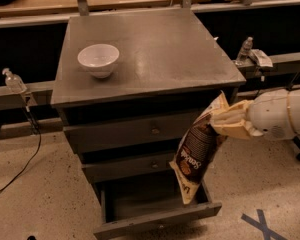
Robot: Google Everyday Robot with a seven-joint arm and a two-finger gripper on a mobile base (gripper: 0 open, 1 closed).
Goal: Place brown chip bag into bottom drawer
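Note:
My gripper (225, 123) comes in from the right and is shut on the upper end of the brown chip bag (196, 151). The bag hangs down with its dark brown middle and white lettering facing me. Its pale lower end hangs above the right side of the bottom drawer (155, 219), which is pulled open and shows a dark inside. The bag hangs in front of the right ends of the two upper drawers (135, 131), which are shut.
A white bowl (98, 60) stands on the grey cabinet top (165, 54) at the left. A pump bottle and a water bottle stand on the rails at left (14, 81) and right (244, 50). A cable (25, 159) runs over the speckled floor. Blue tape (262, 225) marks the floor at lower right.

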